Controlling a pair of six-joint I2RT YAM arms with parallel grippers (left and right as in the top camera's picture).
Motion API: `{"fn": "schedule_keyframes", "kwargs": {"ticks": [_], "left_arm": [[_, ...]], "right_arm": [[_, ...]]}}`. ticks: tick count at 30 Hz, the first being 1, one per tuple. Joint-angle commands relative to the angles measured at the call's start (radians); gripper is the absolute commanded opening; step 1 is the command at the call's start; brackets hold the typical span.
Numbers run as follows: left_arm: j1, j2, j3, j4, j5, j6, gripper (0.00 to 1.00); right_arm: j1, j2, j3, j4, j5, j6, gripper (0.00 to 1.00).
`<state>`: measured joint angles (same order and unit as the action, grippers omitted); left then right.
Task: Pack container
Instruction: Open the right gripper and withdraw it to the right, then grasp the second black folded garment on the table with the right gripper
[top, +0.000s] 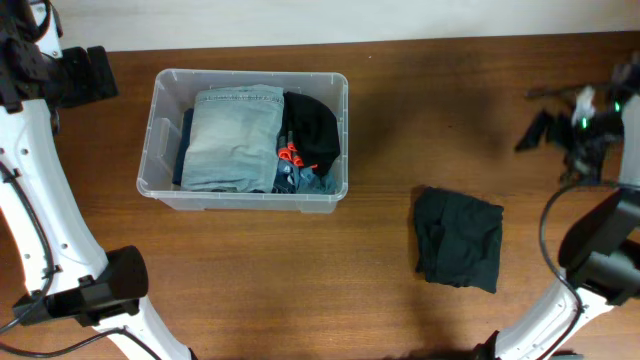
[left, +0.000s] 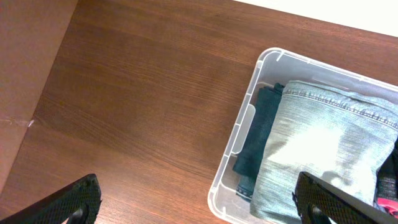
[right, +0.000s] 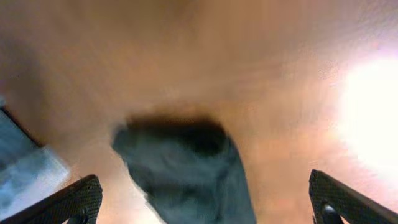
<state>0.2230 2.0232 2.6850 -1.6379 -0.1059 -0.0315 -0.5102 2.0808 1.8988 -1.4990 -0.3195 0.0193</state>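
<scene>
The left gripper (left: 198, 204) and right gripper (right: 212, 202) both hold their fingers (left: 71, 202) spread wide with nothing between, and the container (top: 250, 201) holds folded jeans (top: 232, 135).

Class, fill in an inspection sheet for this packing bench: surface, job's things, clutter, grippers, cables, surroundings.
Surface: brown wooden table, grain visible.
Job's things: clear container holds folded light jeans, a teal garment and a black garment; a dark folded garment lies on the table outside it.
Clutter: nothing seen.
Grippers: left gripper and right gripper, jaws open, both empty.
Cables: black cables run along both arms.
Surroundings: pale strip beyond the table's far edge.
</scene>
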Motion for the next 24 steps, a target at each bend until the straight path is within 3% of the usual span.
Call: {"fn": "schedule_keyframes", "kwargs": {"ticks": [1,14,19,24], "left_arm": [[0.001,-0.023,0.015,0.001,-0.004,-0.01,1.0],[0.001,-0.023,0.015,0.001,-0.004,-0.01,1.0],[0.001,-0.023,0.015,0.001,-0.004,-0.01,1.0],[0.001,-0.023,0.015,0.001,-0.004,-0.01,1.0]], "right_arm": [[-0.035,-0.008,-0.17,0.009,-0.184,-0.115,0.97],[-0.026,-0.008,-0.679,0.33,-0.28,-0.161,0.86],[-0.026,-0.008,-0.755,0.433,-0.332,-0.161,0.8],[-0.026,-0.01,-0.754,0.537,-0.331,-0.119,0.8]]}}
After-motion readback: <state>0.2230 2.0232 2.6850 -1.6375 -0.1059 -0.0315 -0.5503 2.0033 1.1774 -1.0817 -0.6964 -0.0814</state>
